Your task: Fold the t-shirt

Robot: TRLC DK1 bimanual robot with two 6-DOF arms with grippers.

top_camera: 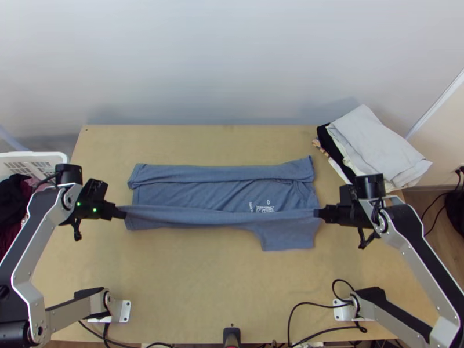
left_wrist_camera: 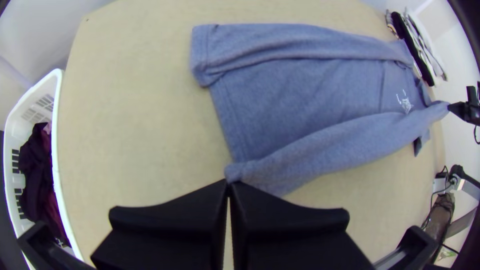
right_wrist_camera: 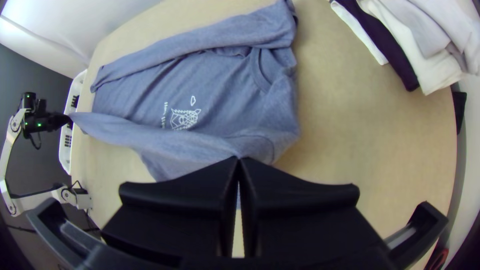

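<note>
Side folds in hand, by my read: second long side of the shirt [top_camera: 197,193]. It's on the tabletop [top_camera: 197,284], mid-area, print [top_camera: 265,208] up, hem end by the left claw, collar end by the right claw. Far side [top_camera: 223,173] is turned in over the front as a long strip. Near side is pinched at both ends: left claw [left_wrist_camera: 228,183] clamped on the hem-end corner, fingers together; right claw [right_wrist_camera: 239,158] clamped on the shoulder end, fingers together. Cloth between them runs as a fairly taut band, with a sleeve [top_camera: 287,236] out on the near side of it. Next move, I'd say: both arms carry the band toward the far strip in step, lay it down parallel, then let go. Keep tension even, or the middle sags and creases. Main risk is the sleeve: could trail out or bunch under the fold, may need a separate tuck. One claw leading would skew the panel. Call it under halfway; folding along the length looks left to do after this. Folded stack [top_camera: 377,145] sits at the far right corner, likely where it ends up.
</note>
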